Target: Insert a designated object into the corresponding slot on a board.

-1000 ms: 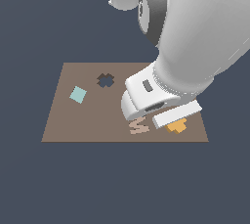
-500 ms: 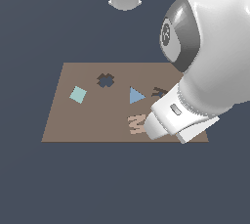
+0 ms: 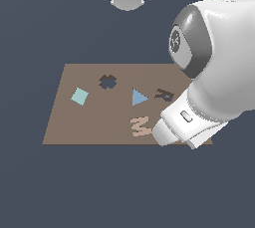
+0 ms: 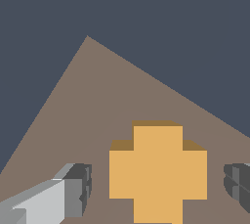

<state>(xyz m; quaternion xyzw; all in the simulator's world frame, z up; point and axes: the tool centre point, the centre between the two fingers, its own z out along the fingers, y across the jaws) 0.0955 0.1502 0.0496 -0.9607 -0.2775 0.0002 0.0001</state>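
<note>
The orange cross (image 4: 157, 173) lies flat on the board (image 4: 97, 100) between your pincer's (image 4: 158, 185) parted fingers (image 4: 78, 189); it looks rigid and light, so close on opposite arm ends.

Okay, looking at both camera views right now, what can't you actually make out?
- Orange cross: hidden in the exterior view behind the arm's white housing; its lower end is cut off by the wrist view's edge.
- Gripper: partly hidden by the arm in the exterior view; both fingers are cropped in the wrist view.
- Cross slot: outside the wrist view.
- Board: its corner on the exterior view's right is covered by the arm.
</note>
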